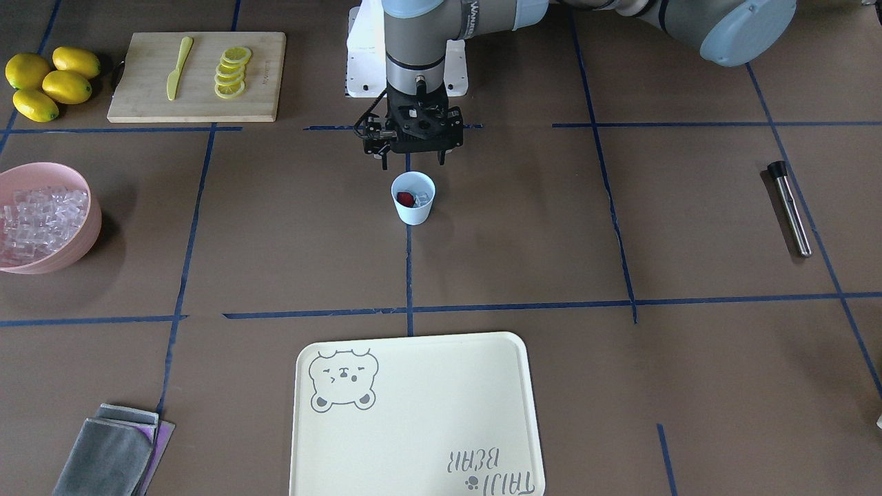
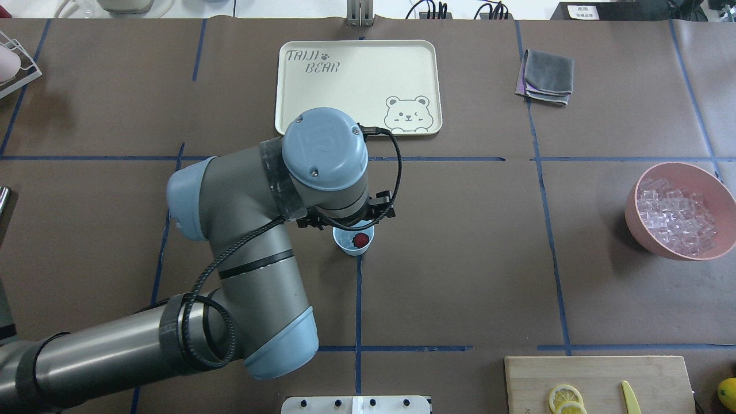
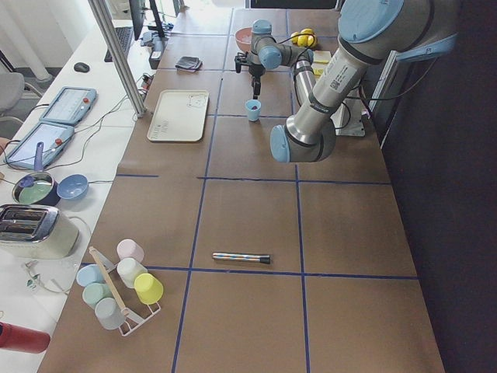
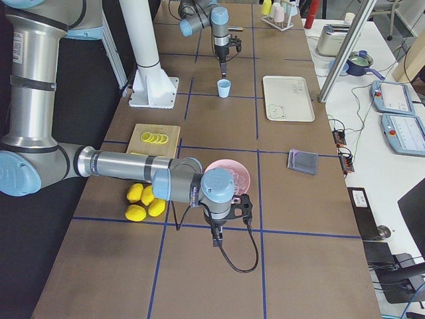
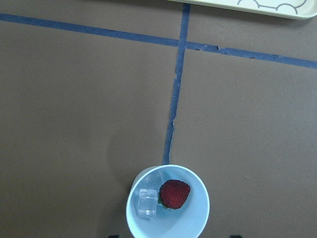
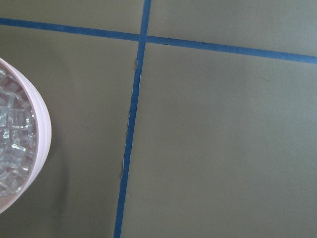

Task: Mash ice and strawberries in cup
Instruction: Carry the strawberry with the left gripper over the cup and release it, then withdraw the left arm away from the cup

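Directly beneath the left wrist camera stood the small pale blue plastic cup [image 5: 200,218], upright on the brown bench [image 5: 74,124] partway along a blue tape line [image 5: 177,99], seemingly a marked spot central to both arms. Inside sat 1 clear glassy ice cube [image 5: 147,203] touching 1 dark red strawberry [image 5: 174,193]. Both were whole, so mashing had not begun. The left fingers [image 1: 442,158] hung just above the cup's robot-side rim, spread wide and empty. Mashing probably called for the long steel muddler with a black end [image 1: 790,207], which lay well apart on that arm's side. The right fingers [image 4: 215,238] hovered beside the large pink bowl of ice cubes [image 1: 83,241]; whether they were parted could not be told.
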{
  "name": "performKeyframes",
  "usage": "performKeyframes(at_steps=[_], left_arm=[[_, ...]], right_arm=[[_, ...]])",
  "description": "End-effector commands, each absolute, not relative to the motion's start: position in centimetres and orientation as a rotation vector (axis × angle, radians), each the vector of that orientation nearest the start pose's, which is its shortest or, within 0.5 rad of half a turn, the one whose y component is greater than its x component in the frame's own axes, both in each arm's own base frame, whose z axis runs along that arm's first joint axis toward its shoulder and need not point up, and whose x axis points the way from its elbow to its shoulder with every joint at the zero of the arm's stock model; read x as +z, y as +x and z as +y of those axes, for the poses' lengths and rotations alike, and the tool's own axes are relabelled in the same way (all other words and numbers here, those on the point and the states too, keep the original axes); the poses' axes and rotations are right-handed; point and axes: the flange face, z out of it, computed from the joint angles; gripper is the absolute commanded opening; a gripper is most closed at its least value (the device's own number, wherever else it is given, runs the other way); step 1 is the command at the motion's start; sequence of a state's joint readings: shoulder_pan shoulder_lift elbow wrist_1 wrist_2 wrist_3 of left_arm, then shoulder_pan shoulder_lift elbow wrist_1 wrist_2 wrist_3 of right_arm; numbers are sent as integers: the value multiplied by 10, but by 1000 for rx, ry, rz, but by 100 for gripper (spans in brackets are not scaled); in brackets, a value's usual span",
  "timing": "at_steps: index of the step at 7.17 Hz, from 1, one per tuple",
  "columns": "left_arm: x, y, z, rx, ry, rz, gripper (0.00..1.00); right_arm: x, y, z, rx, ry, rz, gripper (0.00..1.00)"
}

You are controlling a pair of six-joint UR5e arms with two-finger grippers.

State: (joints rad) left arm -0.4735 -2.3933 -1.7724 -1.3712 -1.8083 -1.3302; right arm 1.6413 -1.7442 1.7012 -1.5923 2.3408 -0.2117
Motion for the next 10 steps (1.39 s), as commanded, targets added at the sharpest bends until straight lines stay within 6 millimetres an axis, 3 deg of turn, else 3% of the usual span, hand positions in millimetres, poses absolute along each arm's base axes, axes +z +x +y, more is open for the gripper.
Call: performKeyframes(at_steps=[1, 2, 3, 5, 6, 8, 9, 10], left_arm=[[174, 439, -398, 13, 182, 818, 99], [202, 391, -417, 84, 213, 795, 99], [252, 334, -441, 114, 168, 779, 99], [345, 188, -483, 190, 139, 776, 100], [390, 119, -487, 190, 138, 769, 100], [466, 15, -480, 212, 152, 785, 100], [513, -22, -469, 234, 138, 816, 100], [543, -39, -461, 231, 119, 815, 100]], right_arm=[[676, 93, -408, -109, 48, -771, 100], [676, 93, -408, -110, 47, -771, 100], [676, 93, -408, -111, 50, -771, 100], [676, 93, -408, -115, 62, -769, 100], [676, 93, -408, -115, 62, -769, 100], [676, 93, -408, -115, 62, -769, 100], [676, 93, -408, -115, 62, -769, 100], [676, 93, -408, -115, 62, -769, 100]])
